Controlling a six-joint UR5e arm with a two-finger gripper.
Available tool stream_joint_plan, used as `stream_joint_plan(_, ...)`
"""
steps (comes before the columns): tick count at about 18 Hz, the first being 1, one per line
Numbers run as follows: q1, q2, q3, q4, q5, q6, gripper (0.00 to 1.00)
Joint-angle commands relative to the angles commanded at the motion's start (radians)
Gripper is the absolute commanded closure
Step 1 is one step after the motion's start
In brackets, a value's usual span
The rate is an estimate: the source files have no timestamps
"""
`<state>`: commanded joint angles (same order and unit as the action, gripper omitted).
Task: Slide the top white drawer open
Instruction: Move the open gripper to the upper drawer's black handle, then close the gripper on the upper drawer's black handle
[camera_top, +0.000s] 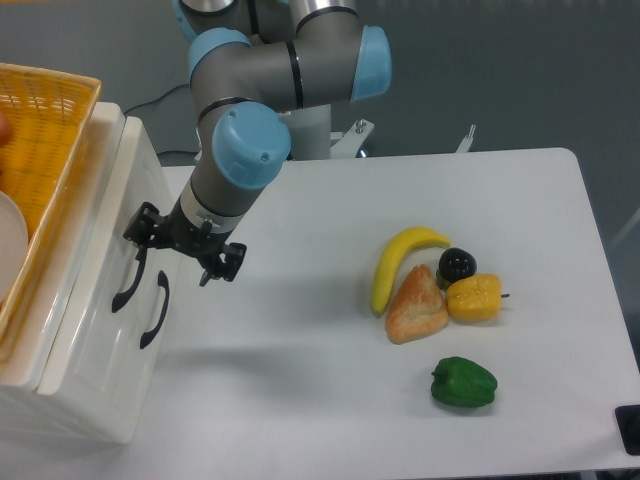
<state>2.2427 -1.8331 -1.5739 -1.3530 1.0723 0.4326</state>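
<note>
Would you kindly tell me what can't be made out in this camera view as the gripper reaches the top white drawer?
- Gripper: whether its fingers close around the curved black handle; the gripper body covers the handle's upper end.
- Top white drawer: seen at a steep angle, so any gap showing it open is unclear.
- Yellow basket: cut off by the left edge.
- Black object: cut off at the lower right corner.
</note>
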Motion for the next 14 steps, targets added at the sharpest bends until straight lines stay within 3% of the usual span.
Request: stream_joint_plan(14, -0.008, -0.021, 0.005, 0.002, 0.003, -0.003, 0.01)
